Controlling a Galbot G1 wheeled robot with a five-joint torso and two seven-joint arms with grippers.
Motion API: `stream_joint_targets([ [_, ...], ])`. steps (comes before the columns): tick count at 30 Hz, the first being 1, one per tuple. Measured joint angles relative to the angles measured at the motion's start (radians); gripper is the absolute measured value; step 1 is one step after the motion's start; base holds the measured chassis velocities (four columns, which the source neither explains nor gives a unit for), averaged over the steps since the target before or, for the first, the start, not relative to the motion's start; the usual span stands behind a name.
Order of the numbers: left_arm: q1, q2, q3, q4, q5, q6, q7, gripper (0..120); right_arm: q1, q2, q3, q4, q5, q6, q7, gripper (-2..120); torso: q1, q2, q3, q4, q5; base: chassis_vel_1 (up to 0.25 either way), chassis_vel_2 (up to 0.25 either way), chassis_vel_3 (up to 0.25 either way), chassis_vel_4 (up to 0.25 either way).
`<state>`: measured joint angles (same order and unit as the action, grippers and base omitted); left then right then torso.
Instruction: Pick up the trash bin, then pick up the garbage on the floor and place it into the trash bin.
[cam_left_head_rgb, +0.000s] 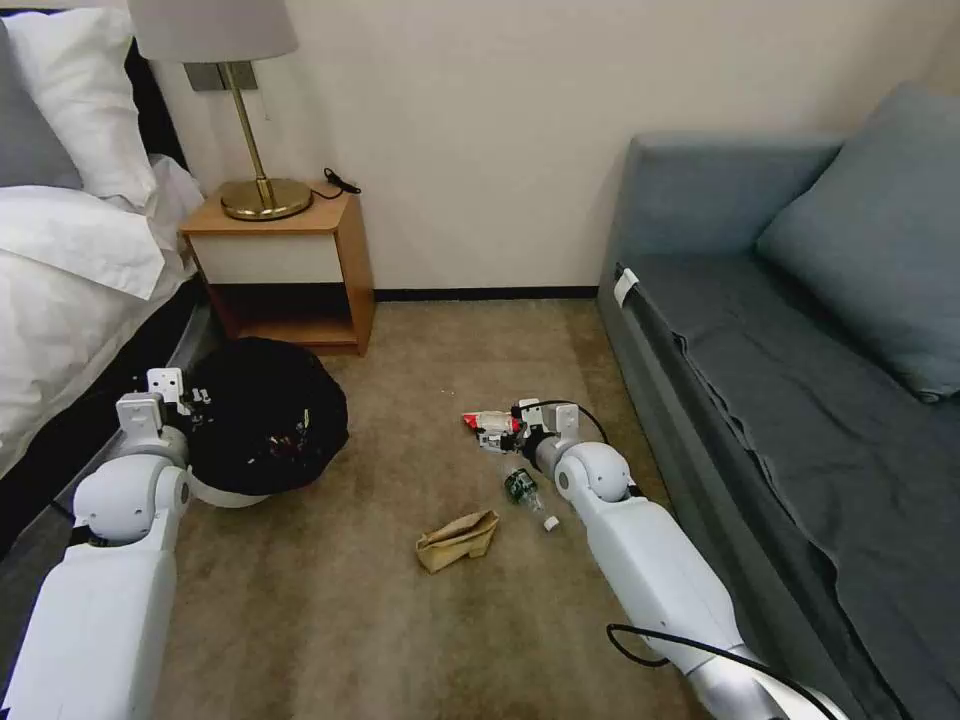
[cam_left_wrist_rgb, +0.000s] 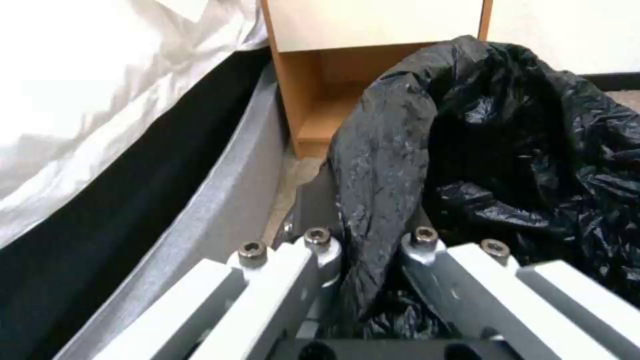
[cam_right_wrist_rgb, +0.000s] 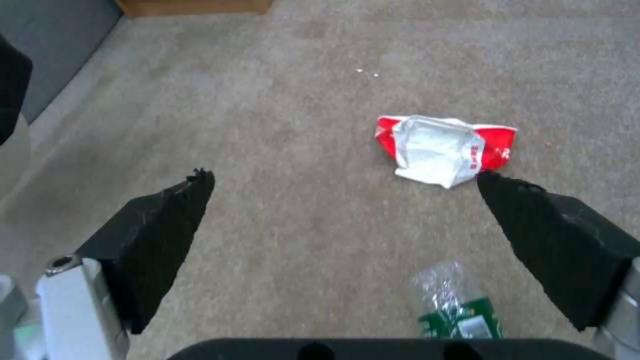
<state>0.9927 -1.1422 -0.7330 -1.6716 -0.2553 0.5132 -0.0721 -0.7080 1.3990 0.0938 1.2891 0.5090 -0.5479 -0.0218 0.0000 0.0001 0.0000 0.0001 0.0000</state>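
The trash bin (cam_left_head_rgb: 262, 420) sits at the left, near the bed, its bag-covered rim pinched by the left end effector (cam_left_wrist_rgb: 370, 240), so the first step looks done. Three pieces lie on the carpet: a red-and-white packet (cam_right_wrist_rgb: 443, 149), a clear bottle (cam_left_head_rgb: 522, 487) and a crumpled brown bag (cam_left_head_rgb: 457, 539). The right end effector (cam_right_wrist_rgb: 343, 190), fingers spread, hovers by the packet. A nightstand (cam_left_head_rgb: 290, 265) stands behind the bin, a sofa (cam_left_head_rgb: 790, 330) crowds the right; nothing blocks the litter.

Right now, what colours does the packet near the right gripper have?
Red and white packet, clearest in the right wrist view.
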Motion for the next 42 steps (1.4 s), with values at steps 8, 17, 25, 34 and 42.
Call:
stream_joint_targets([
  [8, 0.005, -0.003, 0.000, -0.003, 0.001, -0.011, 0.006, 4, -0.005, -0.007, -0.011, 0.005, -0.005, 0.000, -0.005, 100, 0.000, 0.000, 0.000, -0.0001, 0.0001, -0.068, 0.069, 0.071, -0.054],
  [17, 0.011, -0.001, -0.004, -0.002, 0.002, -0.028, 0.012, 4, -0.007, -0.006, -0.033, -0.002, -0.025, 0.001, -0.019, 100, 0.000, 0.000, 0.000, -0.0001, 0.0001, -0.069, 0.068, 0.077, -0.071],
  [25, 0.008, -0.003, -0.001, 0.007, 0.001, -0.033, 0.013, 4, 0.004, -0.013, -0.045, -0.015, -0.029, 0.003, -0.031, 100, 0.000, 0.000, 0.000, -0.0001, 0.0000, -0.073, 0.079, 0.068, -0.066],
  [34, 0.004, -0.007, 0.006, 0.020, 0.004, -0.040, 0.015, 4, 0.011, -0.014, -0.051, -0.040, -0.041, 0.016, -0.042, 100, 0.000, 0.000, 0.000, -0.0001, 0.0001, -0.071, 0.067, 0.078, -0.073],
  [42, -0.001, -0.007, 0.006, 0.029, 0.005, -0.044, 0.015, 4, 0.017, -0.012, -0.070, -0.054, -0.049, 0.019, -0.046, 100, 0.000, 0.000, 0.000, -0.0001, 0.0000, -0.065, 0.062, 0.071, -0.074],
])
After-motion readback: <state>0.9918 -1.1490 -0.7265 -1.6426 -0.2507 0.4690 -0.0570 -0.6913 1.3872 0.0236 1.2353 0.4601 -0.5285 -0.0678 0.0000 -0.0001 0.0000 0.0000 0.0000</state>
